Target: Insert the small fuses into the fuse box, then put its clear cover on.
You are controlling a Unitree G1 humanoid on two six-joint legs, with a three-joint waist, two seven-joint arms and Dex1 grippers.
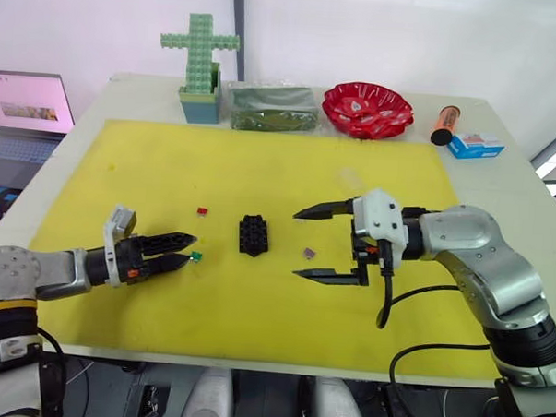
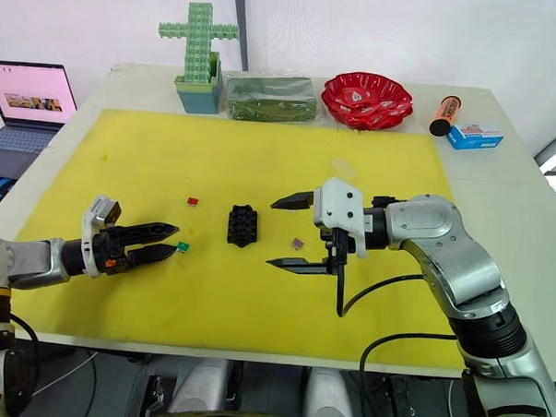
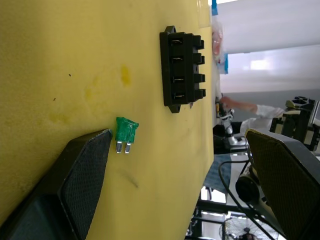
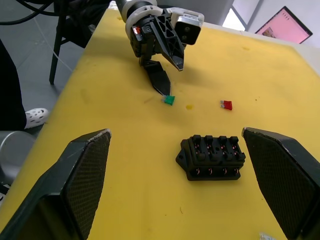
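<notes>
Four small fuses counted on the yellow mat (image 1: 262, 162): red (image 1: 202, 210), green (image 1: 196, 256), brownish-purple (image 1: 308, 253), clear. One fuse box (image 1: 253, 234) at frame centre, slots empty. My left gripper (image 1: 186, 248) is parted, tips just beside green; my right gripper (image 1: 306, 242) is spread wide around purple.

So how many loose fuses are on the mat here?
4: a green fuse at the left gripper, a red fuse beyond it, a purplish fuse between the right gripper fingers, a clear fuse by that gripper's far fingertip. Others may be hidden.
</notes>
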